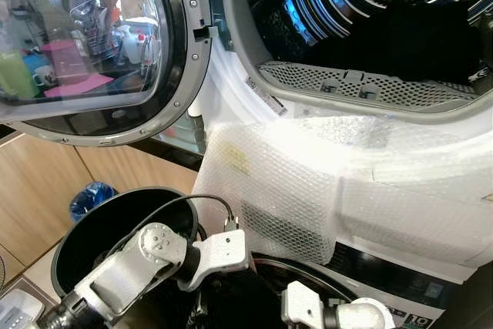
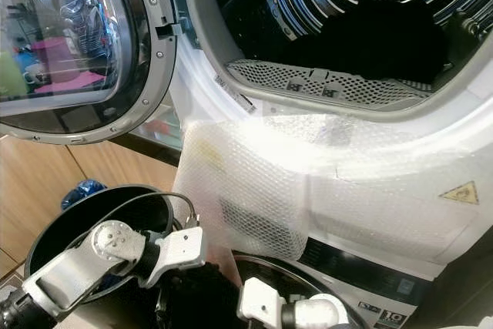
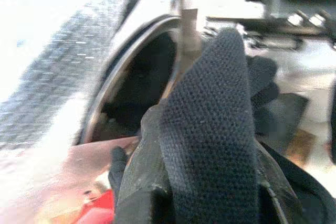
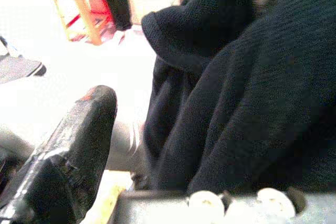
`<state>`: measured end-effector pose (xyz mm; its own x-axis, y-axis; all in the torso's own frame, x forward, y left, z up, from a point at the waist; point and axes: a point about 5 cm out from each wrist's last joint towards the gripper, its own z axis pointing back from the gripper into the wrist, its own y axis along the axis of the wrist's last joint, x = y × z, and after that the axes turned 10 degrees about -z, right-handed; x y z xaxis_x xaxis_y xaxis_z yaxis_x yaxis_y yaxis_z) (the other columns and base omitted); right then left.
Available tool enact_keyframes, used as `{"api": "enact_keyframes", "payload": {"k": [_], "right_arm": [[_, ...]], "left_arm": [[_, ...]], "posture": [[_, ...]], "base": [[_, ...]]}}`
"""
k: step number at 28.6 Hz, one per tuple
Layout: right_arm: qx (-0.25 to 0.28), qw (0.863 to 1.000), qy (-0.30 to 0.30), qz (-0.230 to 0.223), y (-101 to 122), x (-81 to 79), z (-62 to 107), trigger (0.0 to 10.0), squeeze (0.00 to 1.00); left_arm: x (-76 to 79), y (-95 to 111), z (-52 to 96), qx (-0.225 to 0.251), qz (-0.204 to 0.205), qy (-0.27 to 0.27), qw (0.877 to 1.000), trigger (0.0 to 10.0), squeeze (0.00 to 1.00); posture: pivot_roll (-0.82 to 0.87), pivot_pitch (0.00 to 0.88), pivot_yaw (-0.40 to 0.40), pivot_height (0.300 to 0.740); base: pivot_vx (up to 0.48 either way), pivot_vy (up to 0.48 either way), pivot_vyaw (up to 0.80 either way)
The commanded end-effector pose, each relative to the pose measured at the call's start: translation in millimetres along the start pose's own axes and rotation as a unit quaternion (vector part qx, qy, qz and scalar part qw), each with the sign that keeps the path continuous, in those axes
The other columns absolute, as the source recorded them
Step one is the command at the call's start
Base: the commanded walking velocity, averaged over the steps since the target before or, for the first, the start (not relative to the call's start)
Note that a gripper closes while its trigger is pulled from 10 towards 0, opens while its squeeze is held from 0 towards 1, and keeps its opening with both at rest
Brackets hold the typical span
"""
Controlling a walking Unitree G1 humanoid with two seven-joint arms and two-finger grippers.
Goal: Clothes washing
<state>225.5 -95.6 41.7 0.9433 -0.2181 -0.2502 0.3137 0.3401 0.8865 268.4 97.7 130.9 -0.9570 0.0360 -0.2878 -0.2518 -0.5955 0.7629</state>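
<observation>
The left gripper [image 3: 205, 145] is clamped on a dark knitted garment [image 3: 210, 129] below the open dryer drum [image 1: 385, 28]. The right gripper [image 4: 73, 150] sits beside the same garment; whether its fingers are apart or together cannot be told.

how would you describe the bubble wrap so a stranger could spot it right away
Start at the big open drum of the upper machine. Just under its mouth, bubble wrap hangs over the white front panel. It is the only translucent, dimpled sheet among hard surfaces.

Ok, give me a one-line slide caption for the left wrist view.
Left gripper holding dark knitted clothing up near the round drum opening of the lower machine.
</observation>
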Motion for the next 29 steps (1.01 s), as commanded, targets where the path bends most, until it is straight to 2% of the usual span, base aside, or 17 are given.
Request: {"api": "enact_keyframes", "payload": {"k": [1, 2, 4, 5, 7, 12, 13, 15, 17, 18, 19, 23, 26, 29], "right_arm": [[0.006, 1.0, -0.018, -0.005, 1.2, 1.9, -9.3, 10.0, 1.0], [0.014, 0.999, -0.047, -0.016, 2.0, 7.8, -11.9, 10.0, 1.0], [0.021, 0.997, -0.07, -0.033, 2.9, 12.8, -13.9, 10.0, 1.0], [0.04, 0.994, -0.082, -0.061, 5.4, 16.0, -16.5, 10.0, 1.0], [0.048, 0.992, -0.095, -0.072, 7.3, 17.8, -17.6, 10.0, 1.0], [0.086, 0.988, -0.081, -0.098, 12.2, 14.0, -19.4, 10.0, 1.0], [0.106, 0.985, -0.072, -0.116, 16.8, 12.9, -17.7, 10.0, 1.0], [0.098, 0.988, -0.058, -0.101, 16.2, 8.8, -16.6, 10.0, 1.0], [0.08, 0.988, -0.079, -0.105, 11.5, 11.0, -18.2, 10.0, 0.99], [0.073, 0.986, -0.097, -0.112, 9.0, 13.1, -19.3, 10.0, 0.63], [0.074, 0.985, -0.102, -0.118, 8.1, 13.7, -19.6, 10.0, 0.0], [0.071, 0.98, -0.114, -0.148, 5.0, 14.1, -18.8, 10.0, 0.0], [0.067, 0.973, -0.144, -0.171, 1.3, 18.7, -18.5, 10.0, 0.0], [0.076, 0.959, -0.185, -0.2, 0.2, 26.4, -20.3, 10.0, 0.0]], "left_arm": [[-14.6, 10.0, 8.1, 0.014, -0.02, 0.039, 0.999, 0.0, 0.0], [-14.5, 10.5, 7.7, 0.014, -0.022, 0.037, 0.999, 0.0, 0.0], [-14.9, 11.5, 7.3, 0.016, -0.023, 0.038, 0.999, 0.0, 0.0], [-16.0, 13.4, 6.6, 0.021, -0.022, 0.042, 0.999, 0.0, 0.0], [-16.8, 14.3, 6.6, 0.023, -0.021, 0.044, 0.999, 0.0, 0.0], [-18.7, 16.0, 5.5, 0.028, -0.021, 0.052, 0.998, 0.0, 0.0], [-20.3, 16.7, 5.3, 0.03, -0.022, 0.056, 0.998, 0.0, 0.0], [-21.8, 17.7, 4.6, 0.03, -0.023, 0.062, 0.997, 0.0, 0.0], [-25.6, 20.2, 3.1, 0.034, -0.022, 0.073, 0.997, 0.0, 0.0], [-27.4, 22.4, 2.3, 0.037, -0.023, 0.077, 0.996, 0.0, 0.0], [-28.3, 23.9, 1.9, 0.041, -0.023, 0.08, 0.996, 0.0, 0.0], [-38.2, 30.7, 0.2, 0.057, -0.016, 0.119, 0.991, 0.0, 0.0], [-38.4, 35.7, -1.6, 0.075, -0.002, 0.12, 0.99, 0.0, 0.0], [-33.5, 36.3, -5.6, 0.082, 0.009, 0.109, 0.991, 0.0, 0.0]], "posture": [[0.02, 0.0, 0.078, 0.74], [0.02, 0.0, 0.076, 0.74], [0.02, 0.0, 0.076, 0.74], [0.02, 0.0, 0.076, 0.74], [0.03, 0.0, 0.079, 0.74], [0.03, 0.0, 0.082, 0.74], [0.02, 0.0, 0.086, 0.74], [0.01, 0.0, 0.089, 0.74], [0.01, 0.002, 0.09, 0.74], [0.01, 0.007, 0.091, 0.74], [0.01, 0.007, 0.091, 0.74], [0.0, 0.016, 0.097, 0.74], [-0.01, 0.019, 0.102, 0.74], [-0.02, 0.017, 0.107, 0.74]], "base": [[0.0, 0.0, 0.0], [0.0, 0.0, 0.0], [0.0, 0.0, 0.0], [0.0, 0.0, 0.0], [0.0, 0.0, 0.0], [0.0, 0.0, 0.0], [0.0, 0.0, 0.0], [0.0, 0.0, 0.0], [0.0, 0.0, 0.0], [0.0, 0.0, 0.0], [0.0, 0.0, 0.0], [0.0, 0.0, 0.0], [0.0, 0.0, 0.0], [0.0, 0.0, 0.0]]}}
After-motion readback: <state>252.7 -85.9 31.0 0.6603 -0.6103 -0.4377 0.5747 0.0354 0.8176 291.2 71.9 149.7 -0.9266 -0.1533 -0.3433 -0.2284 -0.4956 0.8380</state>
